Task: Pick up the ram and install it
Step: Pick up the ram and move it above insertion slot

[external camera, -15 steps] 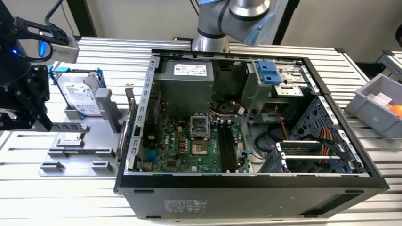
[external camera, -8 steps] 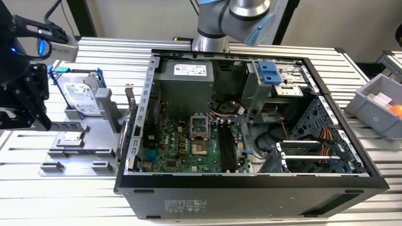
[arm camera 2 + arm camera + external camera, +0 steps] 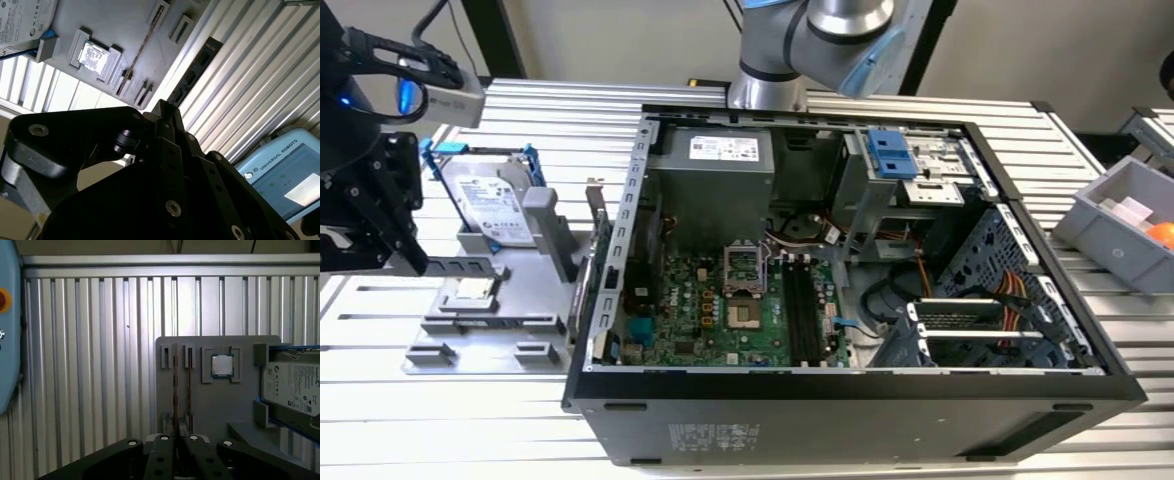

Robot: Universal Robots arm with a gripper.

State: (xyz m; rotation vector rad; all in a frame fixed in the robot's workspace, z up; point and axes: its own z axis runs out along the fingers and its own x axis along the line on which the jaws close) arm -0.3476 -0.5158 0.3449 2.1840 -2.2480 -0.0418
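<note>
The end effector (image 3: 165,107) is hanging over the grey fixture tray (image 3: 220,405), which is sitting on the ribbed bench (image 3: 75,365) at the exterior view's left of the open computer case (image 3: 854,385). Its fingers are looking pressed together at the tips in the second wrist view, narrow and gripping a thin ram stick. Another ram (image 3: 175,385) stick is standing on its edge in a thin slot of that tray, showing as a slim brownish line in both wrist views, just beside the small square chip (image 3: 222,365) and near the hard drive (image 3: 295,382). The held one is already lifted. As for what could go wrong, I am judging that fingers this narrow would be striking the stick's top edge rather than straddling it, and a slightly skewed approach would be tilting or wedging it in the memory slot. The neighbouring empty slot is close enough to be mistaken for the right one. Over in the case, the long black memory slots (image 3: 801,305) are lying deep behind the near wall, so a carried stick could be clipping metal on the way in. On writing: the hard drive is wearing a white printed label, and a blue-framed pendant (image 3: 280,170) is showing print too, but I am leaving those unread.
</note>
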